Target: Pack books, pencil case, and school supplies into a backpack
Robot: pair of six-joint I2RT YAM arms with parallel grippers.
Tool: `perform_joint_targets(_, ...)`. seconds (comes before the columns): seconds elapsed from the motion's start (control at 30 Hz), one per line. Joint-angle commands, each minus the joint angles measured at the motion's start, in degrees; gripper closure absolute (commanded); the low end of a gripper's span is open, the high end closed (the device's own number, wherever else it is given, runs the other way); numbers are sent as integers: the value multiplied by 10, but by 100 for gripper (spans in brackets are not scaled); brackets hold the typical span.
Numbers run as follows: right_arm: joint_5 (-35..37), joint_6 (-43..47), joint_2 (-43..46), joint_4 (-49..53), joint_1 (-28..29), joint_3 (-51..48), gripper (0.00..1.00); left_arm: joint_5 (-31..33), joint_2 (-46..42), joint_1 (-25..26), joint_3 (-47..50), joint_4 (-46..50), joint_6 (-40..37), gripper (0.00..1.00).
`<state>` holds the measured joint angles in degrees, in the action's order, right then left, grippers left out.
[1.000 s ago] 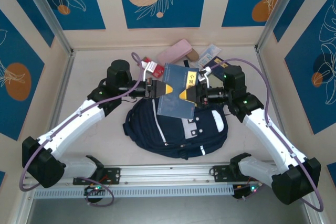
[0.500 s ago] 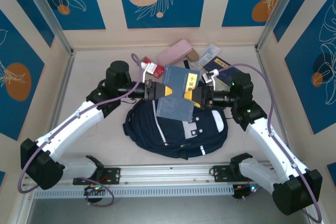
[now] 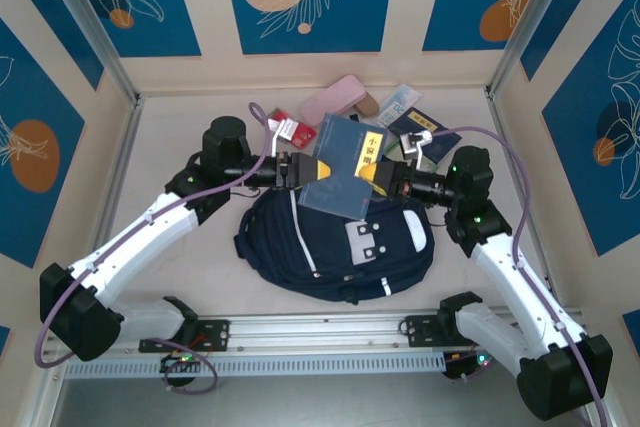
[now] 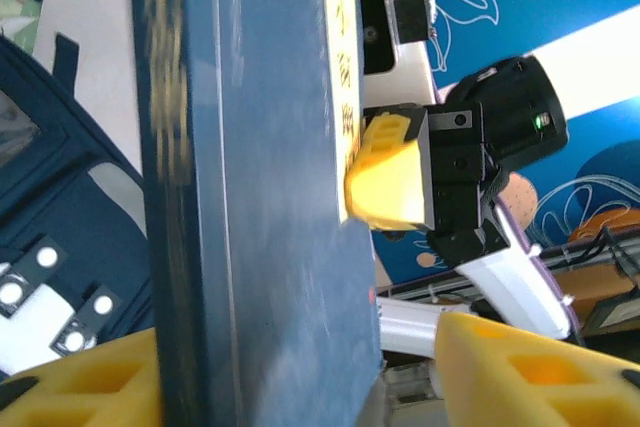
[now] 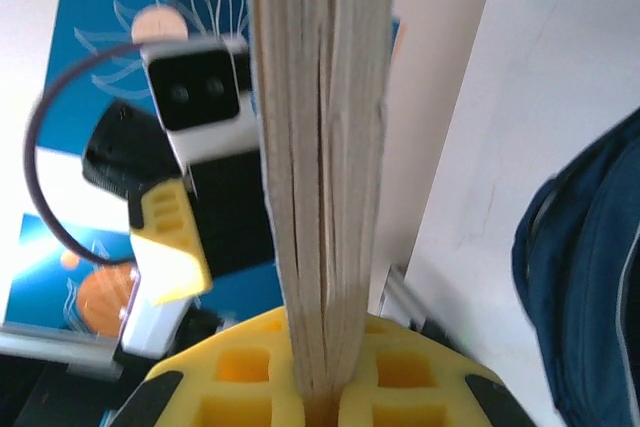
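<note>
A dark navy book (image 3: 345,162) with a pale label hangs above the navy striped backpack (image 3: 340,252). My right gripper (image 3: 380,174) is shut on its right edge; the right wrist view shows the page edges (image 5: 320,147) pinched between the yellow pads (image 5: 250,377). My left gripper (image 3: 303,169) stands open around the book's left edge, and in the left wrist view a gap separates one finger (image 4: 530,372) from the cover (image 4: 250,197). At the back lie the pink pencil case (image 3: 335,97), the white-and-blue school supplies packet (image 3: 400,105), a small red book (image 3: 290,129) and another navy book (image 3: 435,142).
The backpack lies flat between the two arms, its white dotted patch (image 3: 365,240) facing up. Walls with blue panels close the table on three sides. A metal rail (image 3: 320,332) runs along the near edge. Bare tabletop (image 3: 180,137) lies left of the backpack.
The left gripper's jaws have opened off the book and the right gripper has closed on it. The right arm has drawn back to the right, carrying the book slightly rightwards.
</note>
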<state>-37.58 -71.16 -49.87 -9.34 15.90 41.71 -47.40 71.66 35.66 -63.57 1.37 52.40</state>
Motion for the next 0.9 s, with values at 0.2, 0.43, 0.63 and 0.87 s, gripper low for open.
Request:
perform_joint_targets(0.2,364,-87,19,-190,67,-34,100,95,29,3,18,-170,158,31)
perform_joint_targets(0.43,452,-90,-29,-194,121,12,100,225,38,12,51,-305,251,33)
perform_joint_targets(0.63,503,-107,-45,-194,148,20,100,250,58,27,31,-330,248,39)
perform_joint_targets(0.87,513,-135,-50,-192,157,16,100,273,75,41,37,-362,249,51)
